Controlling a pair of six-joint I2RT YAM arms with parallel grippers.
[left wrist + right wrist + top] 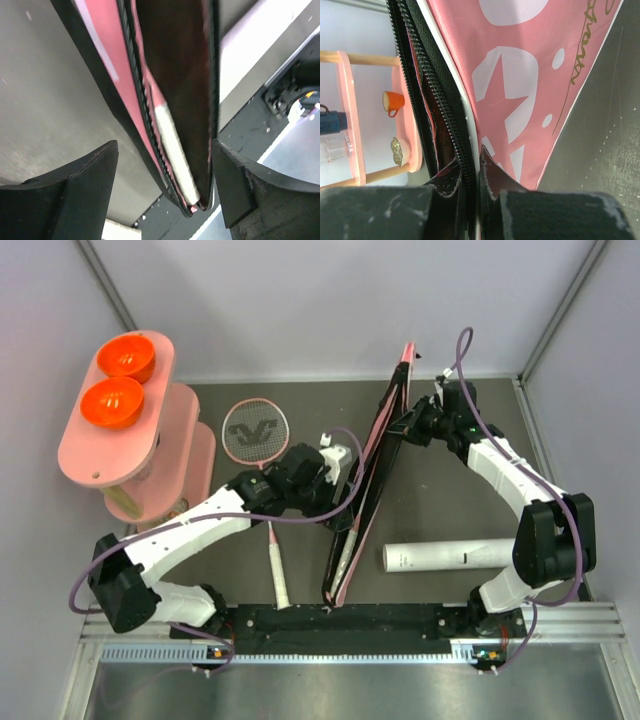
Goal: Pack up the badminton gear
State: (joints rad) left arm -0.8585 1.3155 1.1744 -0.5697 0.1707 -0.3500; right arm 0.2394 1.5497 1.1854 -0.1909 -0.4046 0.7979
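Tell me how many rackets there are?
2. One racket lies on the table left of the pink bag; another's white handle shows inside it. More could hide there.

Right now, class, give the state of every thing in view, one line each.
Pink bag: unzipped, held on edge, a white handle inside.
Right tool: shut on the bag's zip edge.
Left tool: open, gripping nothing.
Loose racket: lying flat, unpacked.
White tube: lying on its side.

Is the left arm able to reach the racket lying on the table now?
Probably yes: the racket lies bare beside that arm, left of the bag, and the left fingers are open, gripping nothing.
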